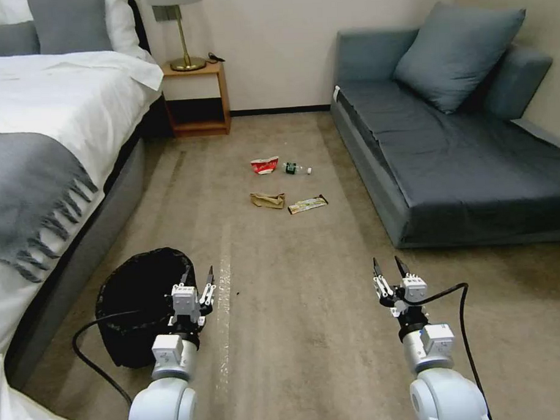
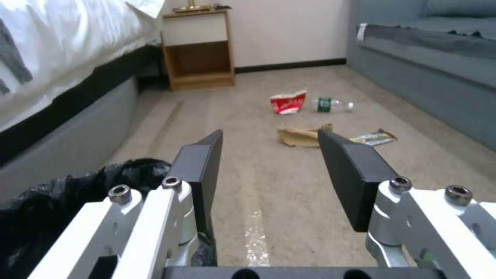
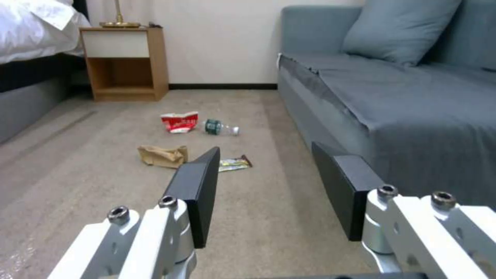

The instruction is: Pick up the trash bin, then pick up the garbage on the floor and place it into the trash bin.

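The trash bin (image 1: 139, 304) stands on the carpet in the lower left of the head view, lined with a crinkly black bag, close beside the bed (image 1: 51, 150). The left claw (image 1: 198, 276) hovers at the bin's right rim, fingers spread with nothing between them; from this angle it is hard to say whether the nearer finger touches the bag or just clears it. In the left wrist view the bag's black plastic bulges up beside one finger.

The garbage lies well apart from the bin, near the centre of the head view on open carpet: a crumpled red-white carton (image 1: 265, 166) with a small clear bottle (image 1: 296, 168) just beside it, and nearer the robot a crumpled brown paper (image 1: 268, 200) next to a yellow-silver wrapper (image 1: 307, 203). The four pieces form a loose square, none touching.

The right claw (image 1: 391, 267) hangs over bare carpet in the lower right of the head view, fingers spread and empty, near the front corner of the grey-blue sofa (image 1: 461, 148).

In the upper part of the head view a wooden nightstand (image 1: 197, 96) stands against the wall between bed and sofa, carrying a brass lamp (image 1: 182, 29). A blue-grey cushion (image 1: 458, 53) leans on the sofa's back
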